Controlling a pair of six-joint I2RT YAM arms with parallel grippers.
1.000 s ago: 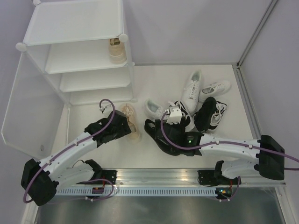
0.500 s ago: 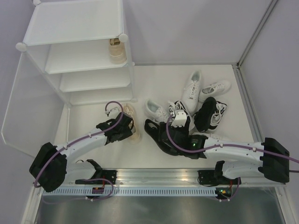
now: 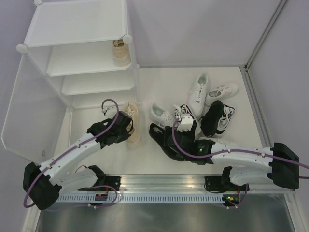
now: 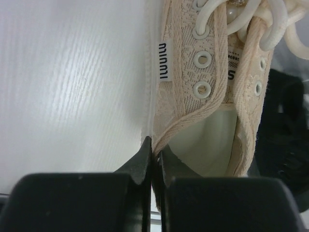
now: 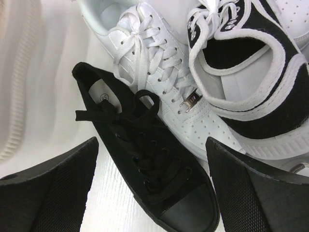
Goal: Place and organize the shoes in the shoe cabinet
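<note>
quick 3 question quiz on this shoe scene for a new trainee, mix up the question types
1. True or false: the left pincer is shut on the collar of the beige shoe.
2. Which one lies directly beneath the open right pincer? A) a white shoe B) the all-black shoe C) a black-and-white shoe
3. Fill in: the shelved shoe seen in the cabinet is ___ in colour.
Key: 1 true; 2 B; 3 beige.
</note>
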